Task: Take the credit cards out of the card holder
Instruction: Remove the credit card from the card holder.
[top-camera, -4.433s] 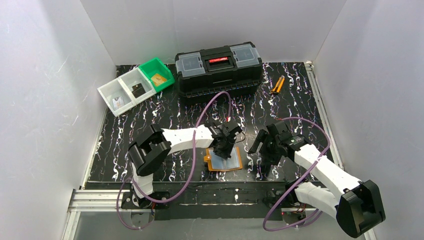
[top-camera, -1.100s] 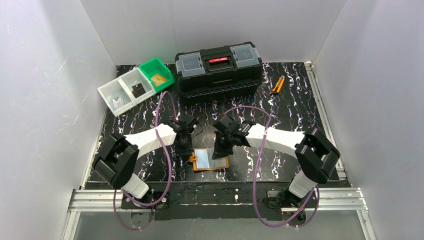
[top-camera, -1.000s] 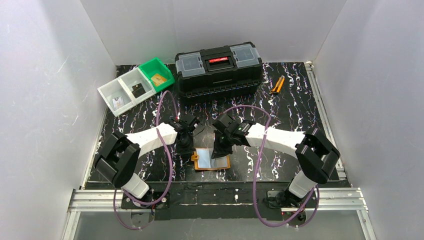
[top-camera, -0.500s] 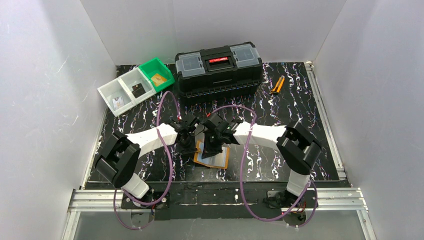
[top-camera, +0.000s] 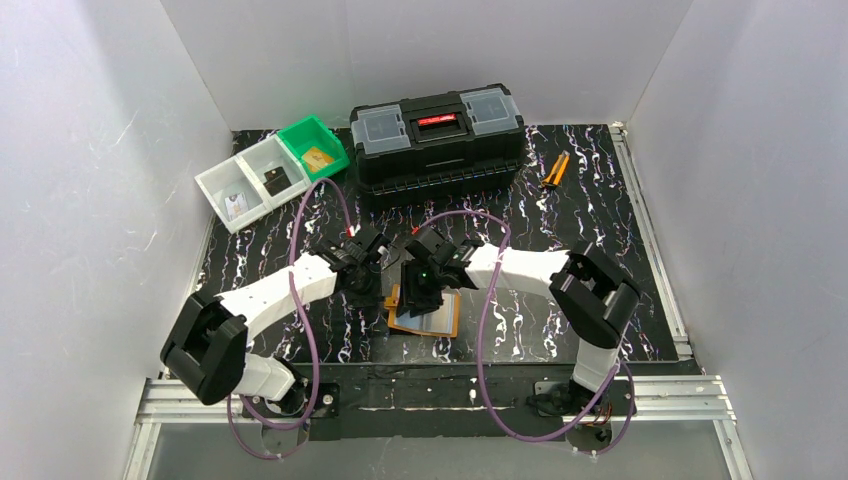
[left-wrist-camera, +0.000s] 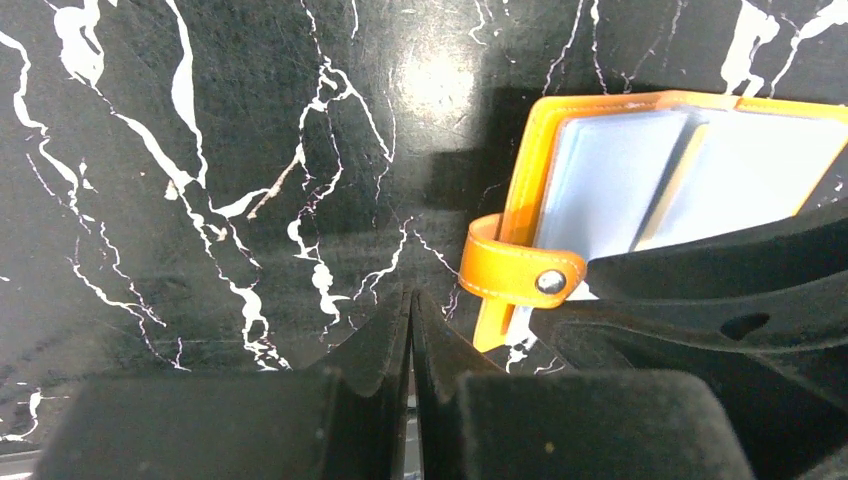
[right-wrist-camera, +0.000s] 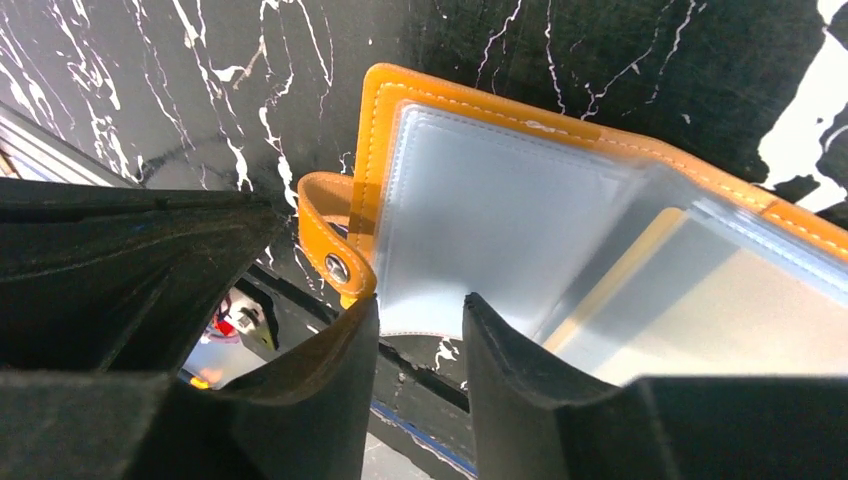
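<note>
At the far left of the black marbled desk (top-camera: 600, 230) sit 2 joined white bins (top-camera: 222, 186). The outer 1 holds a small pale item (top-camera: 236, 206) and the inner 1 holds a dark card (top-camera: 275, 180). Touching them on the right, a green bin (top-camera: 305, 138) holds a gold-tan card (top-camera: 318, 158).

Nearer the front, the left tool (left-wrist-camera: 411, 300) points down at bare desk just left of the card holder (top-camera: 440, 318). Its 2 fingers are pressed flat together with nothing between them. Whether the tips touch the desk cannot be told.

The card holder lies open near the middle of the desk's front, with its clear pockets (right-wrist-camera: 490, 220) facing up. Its orange strap (left-wrist-camera: 520, 270), with a metal snap, curls off the left edge toward the left tool. A gold-tan strip (right-wrist-camera: 610, 280) shows through the plastic near the fold.

The right tool (right-wrist-camera: 420, 305) hangs over the holder's left half. Its jaws stand a narrow way apart, with the tips at the free edge of a clear pocket beside the strap. It clamps nothing that can be seen, and whether a tip touches the plastic cannot be told.

A black toolbox (top-camera: 437, 135) stands shut at the back. Orange-handled pliers (top-camera: 553, 170) lie to its right.
</note>
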